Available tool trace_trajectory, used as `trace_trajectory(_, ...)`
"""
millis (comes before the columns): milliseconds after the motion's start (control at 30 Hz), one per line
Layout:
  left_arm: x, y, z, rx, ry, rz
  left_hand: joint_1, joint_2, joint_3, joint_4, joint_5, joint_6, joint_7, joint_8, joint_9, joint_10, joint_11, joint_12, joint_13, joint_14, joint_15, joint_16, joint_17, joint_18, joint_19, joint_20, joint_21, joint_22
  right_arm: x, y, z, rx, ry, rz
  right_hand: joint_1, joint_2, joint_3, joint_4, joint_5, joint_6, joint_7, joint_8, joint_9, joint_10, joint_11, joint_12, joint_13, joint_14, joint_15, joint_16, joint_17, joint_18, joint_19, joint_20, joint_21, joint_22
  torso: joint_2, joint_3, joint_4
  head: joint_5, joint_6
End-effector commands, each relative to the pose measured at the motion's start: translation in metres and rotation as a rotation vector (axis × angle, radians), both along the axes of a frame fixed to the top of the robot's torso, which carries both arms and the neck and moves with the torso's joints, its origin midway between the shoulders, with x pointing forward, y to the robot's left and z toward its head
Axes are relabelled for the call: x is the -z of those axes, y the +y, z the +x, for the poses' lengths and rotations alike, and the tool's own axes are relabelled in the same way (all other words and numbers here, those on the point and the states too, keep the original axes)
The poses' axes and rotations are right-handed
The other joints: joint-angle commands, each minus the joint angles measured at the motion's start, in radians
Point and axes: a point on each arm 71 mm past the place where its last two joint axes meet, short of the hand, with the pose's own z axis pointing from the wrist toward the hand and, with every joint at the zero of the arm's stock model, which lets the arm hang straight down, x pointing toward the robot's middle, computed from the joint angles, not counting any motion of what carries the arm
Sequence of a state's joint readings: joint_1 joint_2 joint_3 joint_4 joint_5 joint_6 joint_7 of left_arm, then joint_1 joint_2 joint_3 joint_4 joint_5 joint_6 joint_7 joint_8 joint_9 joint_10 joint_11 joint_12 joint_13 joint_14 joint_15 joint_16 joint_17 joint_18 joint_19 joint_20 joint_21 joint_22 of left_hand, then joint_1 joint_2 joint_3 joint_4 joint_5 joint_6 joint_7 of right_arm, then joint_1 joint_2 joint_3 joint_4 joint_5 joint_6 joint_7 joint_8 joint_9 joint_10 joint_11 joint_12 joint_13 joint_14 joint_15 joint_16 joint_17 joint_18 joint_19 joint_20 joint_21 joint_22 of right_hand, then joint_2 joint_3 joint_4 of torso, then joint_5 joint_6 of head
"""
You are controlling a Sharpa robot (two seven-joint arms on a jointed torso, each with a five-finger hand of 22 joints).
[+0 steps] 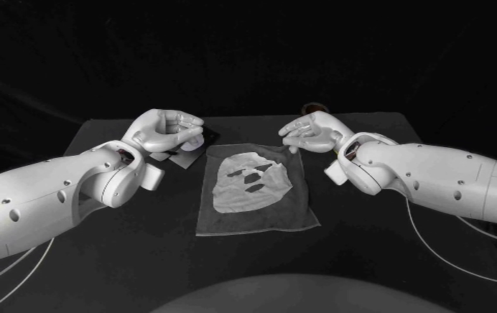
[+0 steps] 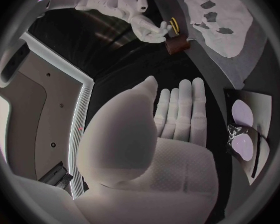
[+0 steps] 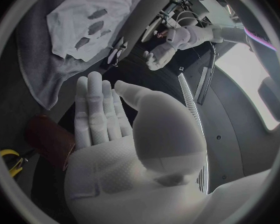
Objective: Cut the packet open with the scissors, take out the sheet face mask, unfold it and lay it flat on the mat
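Fingers [image 2: 184, 109] outstretched, empty: left hand [image 1: 166, 132], right hand [image 1: 311, 133] | one mask [image 1: 243, 194] | one mat [image 1: 259, 223] | one packet [image 2: 249, 102]

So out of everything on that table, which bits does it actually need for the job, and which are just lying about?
Part of the job:
- sheet face mask, spread on the mat
- mat
- packet
- scissors, yellow handles

Just lying about:
- brown holder next to the scissors
- black table itself, only the work surface

Head camera looks down; both wrist cameras share the mask [image 1: 243, 194] [image 2: 236, 15] [image 3: 65, 22].
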State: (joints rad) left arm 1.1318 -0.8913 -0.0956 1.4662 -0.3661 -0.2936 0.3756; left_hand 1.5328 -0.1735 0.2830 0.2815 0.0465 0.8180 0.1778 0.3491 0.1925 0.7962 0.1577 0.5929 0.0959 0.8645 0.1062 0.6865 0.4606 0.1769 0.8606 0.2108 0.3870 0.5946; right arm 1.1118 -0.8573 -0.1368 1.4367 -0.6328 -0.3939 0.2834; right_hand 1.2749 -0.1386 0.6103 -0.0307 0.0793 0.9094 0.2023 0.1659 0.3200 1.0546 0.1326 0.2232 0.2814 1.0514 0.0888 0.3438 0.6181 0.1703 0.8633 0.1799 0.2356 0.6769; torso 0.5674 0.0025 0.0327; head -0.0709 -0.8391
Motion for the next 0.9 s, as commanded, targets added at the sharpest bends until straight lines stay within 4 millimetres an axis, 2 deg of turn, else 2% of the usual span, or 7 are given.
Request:
trace_trajectory(33,-0.003,0.000,0.004,-0.049,0.054,-0.238,-0.054,-0.002,-0.025,0.003,0.003,-0.011,-0.014,-0.026,-0.013,0.008,0.028,-0.105,-0.034,-0.065,0.041,-0.179,-0.082,-0.010,-0.075,0.043,-0.143,-0.106,-0.003,-0.004,0.006,0.064,0.039,0.245,-0.021,-0.011,-0.005,0.021,-0.001,-0.019,0.006,-0.009,0.003,0.005,0.018,-0.058,-0.089,-0.045,0.028,-0.108,-0.081,0.003,-0.029,0.044,-0.089,-0.090,-0.009,-0.0019,0.0022,0.008,0.002)
trace_trajectory(133,-0.002,0.000,0.007,-0.073,0.071,-0.289,-0.093,0.011,-0.079,0.004,0.000,-0.030,-0.026,-0.056,-0.024,-0.017,0.026,-0.194,-0.035,-0.116,0.064,-0.301,-0.136,-0.007,-0.113,0.074,-0.240,-0.186,-0.002,-0.004,0.009,0.084,0.052,0.298,-0.034,-0.018,-0.027,0.035,-0.002,-0.033,0.011,-0.019,0.002,0.005,0.026,-0.092,-0.149,-0.050,0.039,-0.158,-0.133,0.014,-0.017,0.066,-0.138,-0.159,-0.015,-0.0035,0.0022,0.012,0.005)
trace_trajectory(267,0.000,0.001,0.013,-0.117,0.069,-0.323,-0.135,0.040,-0.193,0.009,0.002,-0.084,-0.052,-0.101,-0.038,-0.085,-0.022,-0.312,-0.034,-0.303,0.102,-0.468,-0.237,-0.055,-0.194,0.080,-0.326,-0.264,-0.001,-0.001,0.012,0.098,0.065,0.359,-0.075,-0.017,-0.101,0.081,-0.008,-0.050,0.018,-0.032,-0.004,-0.014,0.040,-0.127,-0.199,-0.072,0.055,-0.211,-0.193,0.013,-0.016,0.081,-0.174,-0.237,-0.028,-0.0123,-0.0001,0.007,0.011)
trace_trajectory(400,-0.002,0.005,0.019,-0.168,0.050,-0.333,-0.156,0.062,-0.256,0.011,0.002,-0.141,-0.055,-0.132,-0.050,-0.124,-0.040,-0.377,-0.035,-0.404,0.098,-0.535,-0.286,-0.087,-0.261,0.080,-0.328,-0.310,0.000,0.004,0.016,0.102,0.069,0.394,-0.106,0.005,-0.183,0.137,-0.014,-0.070,0.025,-0.048,-0.016,-0.039,0.053,-0.157,-0.218,-0.092,0.069,-0.252,-0.251,0.012,-0.033,0.092,-0.175,-0.315,-0.045,-0.0181,-0.0037,0.007,0.014)
trace_trajectory(600,-0.003,0.009,0.033,-0.242,0.019,-0.329,-0.175,0.076,-0.290,0.012,0.002,-0.168,-0.059,-0.149,-0.055,-0.247,-0.066,-0.468,-0.045,-0.444,0.082,-0.568,-0.310,-0.103,-0.294,0.079,-0.328,-0.342,0.001,0.009,0.023,0.112,0.065,0.421,-0.129,0.057,-0.280,0.219,-0.008,-0.167,0.010,-0.085,-0.063,-0.129,0.086,-0.162,-0.219,-0.164,0.100,-0.280,-0.326,0.001,-0.103,0.108,-0.173,-0.414,-0.067,-0.0098,0.0017,0.014,0.028)
trace_trajectory(867,-0.003,0.001,0.042,-0.269,0.000,-0.336,-0.176,0.078,-0.289,0.012,0.002,-0.210,-0.067,-0.171,-0.063,-0.302,-0.076,-0.514,-0.048,-0.483,0.085,-0.593,-0.329,-0.109,-0.320,0.080,-0.329,-0.365,0.006,0.010,0.031,0.124,0.071,0.430,-0.110,0.081,-0.327,0.240,0.008,-0.254,0.031,-0.106,-0.102,-0.164,0.096,-0.163,-0.219,-0.199,0.111,-0.281,-0.369,-0.010,-0.133,0.109,-0.174,-0.465,-0.075,-0.0058,0.0032,0.015,0.057)
trace_trajectory(900,0.000,0.001,0.040,-0.237,0.031,-0.313,-0.580,0.174,-0.283,-0.281,-0.047,-0.818,-0.178,-0.349,-0.192,-0.796,-0.158,-0.593,-0.096,-0.865,-0.106,-0.686,-0.461,-0.177,-0.861,-0.211,-0.387,-0.595,0.006,0.011,0.030,0.130,0.068,0.389,-0.459,0.139,-0.610,0.031,-0.079,-0.909,-0.202,-0.166,-0.320,-1.055,-0.133,-0.223,-0.281,-1.051,-0.089,-0.344,-0.618,-0.170,-0.863,-0.180,-0.236,-0.677,-0.069,-0.0091,0.0020,0.015,0.045)
